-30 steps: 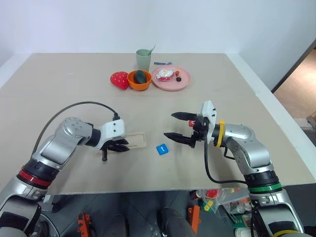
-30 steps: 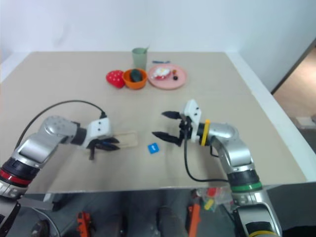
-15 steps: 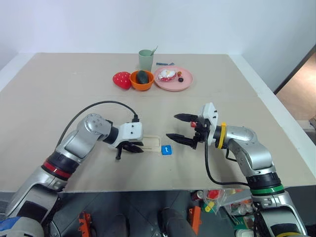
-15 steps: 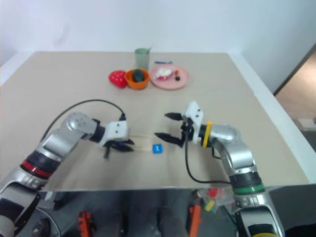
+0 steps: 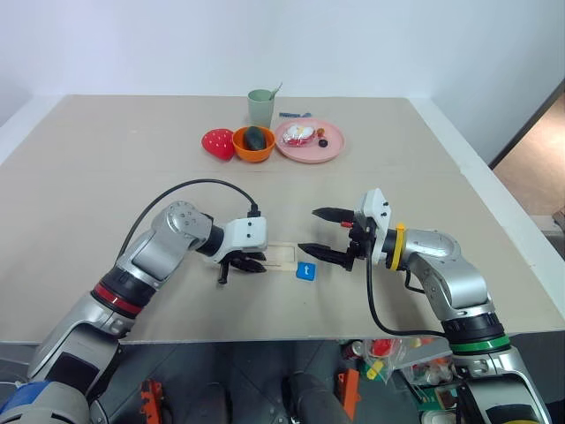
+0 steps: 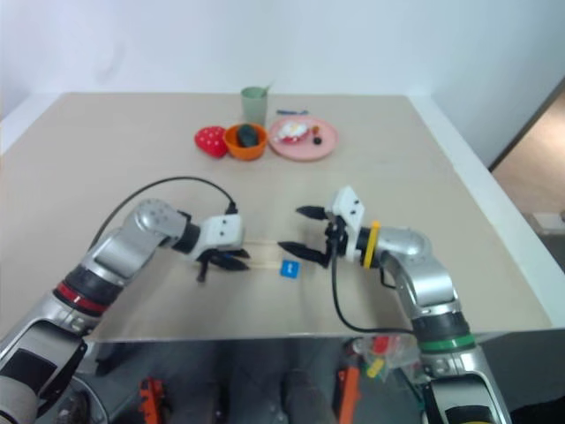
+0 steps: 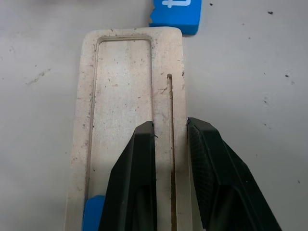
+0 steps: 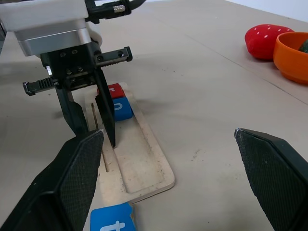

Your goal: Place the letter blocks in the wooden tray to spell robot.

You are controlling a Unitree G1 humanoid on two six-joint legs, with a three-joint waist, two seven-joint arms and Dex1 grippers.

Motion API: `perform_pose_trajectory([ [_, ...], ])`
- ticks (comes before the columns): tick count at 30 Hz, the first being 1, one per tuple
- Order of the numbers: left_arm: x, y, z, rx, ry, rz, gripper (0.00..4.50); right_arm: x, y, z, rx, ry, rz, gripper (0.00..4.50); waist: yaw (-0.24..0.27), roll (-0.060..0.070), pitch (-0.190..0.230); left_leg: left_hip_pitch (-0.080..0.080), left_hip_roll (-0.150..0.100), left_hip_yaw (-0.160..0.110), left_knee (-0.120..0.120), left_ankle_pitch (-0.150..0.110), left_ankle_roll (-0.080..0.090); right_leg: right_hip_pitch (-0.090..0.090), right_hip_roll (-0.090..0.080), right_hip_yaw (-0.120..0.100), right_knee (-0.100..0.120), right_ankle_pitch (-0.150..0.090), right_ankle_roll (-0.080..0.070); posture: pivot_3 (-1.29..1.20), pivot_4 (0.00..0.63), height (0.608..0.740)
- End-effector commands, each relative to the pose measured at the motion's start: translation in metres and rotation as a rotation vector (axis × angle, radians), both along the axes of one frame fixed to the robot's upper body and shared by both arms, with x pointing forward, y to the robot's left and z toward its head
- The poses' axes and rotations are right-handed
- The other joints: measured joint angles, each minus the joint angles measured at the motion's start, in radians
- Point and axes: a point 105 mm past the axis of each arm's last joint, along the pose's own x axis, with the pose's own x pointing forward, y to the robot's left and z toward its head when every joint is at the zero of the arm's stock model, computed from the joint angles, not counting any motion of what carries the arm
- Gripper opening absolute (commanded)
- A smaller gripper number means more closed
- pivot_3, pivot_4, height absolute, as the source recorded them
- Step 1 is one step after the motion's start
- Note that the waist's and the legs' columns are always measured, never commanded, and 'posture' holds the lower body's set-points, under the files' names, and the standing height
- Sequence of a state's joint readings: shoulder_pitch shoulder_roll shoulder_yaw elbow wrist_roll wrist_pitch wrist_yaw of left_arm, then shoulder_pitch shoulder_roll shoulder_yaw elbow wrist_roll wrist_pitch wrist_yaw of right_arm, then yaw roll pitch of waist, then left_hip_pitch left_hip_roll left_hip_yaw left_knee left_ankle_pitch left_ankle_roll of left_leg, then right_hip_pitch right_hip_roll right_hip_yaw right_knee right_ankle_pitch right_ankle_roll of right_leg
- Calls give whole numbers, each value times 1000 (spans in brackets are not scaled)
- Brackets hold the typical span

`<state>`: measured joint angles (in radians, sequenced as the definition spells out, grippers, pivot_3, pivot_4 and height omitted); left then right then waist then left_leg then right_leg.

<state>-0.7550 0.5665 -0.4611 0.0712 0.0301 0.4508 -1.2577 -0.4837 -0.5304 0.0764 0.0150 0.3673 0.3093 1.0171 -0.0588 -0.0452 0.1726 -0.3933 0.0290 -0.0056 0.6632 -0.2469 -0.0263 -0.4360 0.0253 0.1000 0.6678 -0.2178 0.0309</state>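
Gripping the rim of the one wooden tray (image 7: pixel 125 96) at lower centre of the head views, the left gripper (image 7: pixel 168 139) has its two fingers clamped on the tray's near long edge. Four letter blocks show: a red one (image 8: pixel 115 90) and a blue one (image 8: pixel 122 109) inside the tray, another red one partly hidden by the right gripper, and a blue "t" (image 5: pixel 306 271) on the table touching its right end. The right gripper (image 5: pixel 326 234) hovers just right of that tile, fingers wide apart, holding nothing.
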Motion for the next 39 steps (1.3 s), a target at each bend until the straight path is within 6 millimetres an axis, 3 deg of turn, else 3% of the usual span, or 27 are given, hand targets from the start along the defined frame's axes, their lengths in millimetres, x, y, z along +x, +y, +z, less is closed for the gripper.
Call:
perform_pose_trajectory([
  [1,3,-3,7,-22,-24,36,445,3,-4,14,2,-61,-5,4500,0,0,0,0,0,0,0,0,0,0,0,0,0,0,0,0,150,740],
  [11,3,-6,7,-36,-19,53,445,11,-10,10,-14,-57,-13,4500,0,0,0,0,0,0,1,0,0,0,0,0,0,0,0,0,150,740],
  [13,4,-8,13,-67,-23,57,1506,15,-14,12,-9,-59,-39,4500,1,0,0,0,0,0,1,0,0,0,0,0,0,0,0,0,150,740],
  [19,6,-2,46,-162,-55,86,3498,26,-33,27,55,-39,-131,4500,0,2,1,-1,0,0,1,0,0,-1,0,1,0,1,0,0,150,740],
  [22,-5,1,68,-262,-27,63,4483,30,-45,26,23,-47,-187,4500,0,3,2,-1,1,0,0,0,0,-1,1,0,0,0,0,0,150,740],
  [25,-24,-1,81,-400,44,15,4483,36,-56,23,-17,-47,-228,4500,0,4,2,-2,1,0,0,0,1,-1,0,0,0,0,0,0,150,740],
  [28,-43,-1,82,-498,93,-28,4483,48,-66,19,-58,-45,-271,4500,-6,5,3,-1,0,1,0,-1,1,-1,0,1,0,0,1,0,150,740],
  [33,-53,-5,81,-612,104,22,4483,67,-81,13,-115,-17,-342,4500,-11,5,3,-1,0,1,1,0,1,-1,0,1,0,1,0,0,150,740],
  [39,-57,-10,85,-770,30,146,4483,55,-95,9,-110,12,-342,4500,-13,6,4,0,0,1,1,0,1,0,-1,2,-1,1,1,0,150,740],
])
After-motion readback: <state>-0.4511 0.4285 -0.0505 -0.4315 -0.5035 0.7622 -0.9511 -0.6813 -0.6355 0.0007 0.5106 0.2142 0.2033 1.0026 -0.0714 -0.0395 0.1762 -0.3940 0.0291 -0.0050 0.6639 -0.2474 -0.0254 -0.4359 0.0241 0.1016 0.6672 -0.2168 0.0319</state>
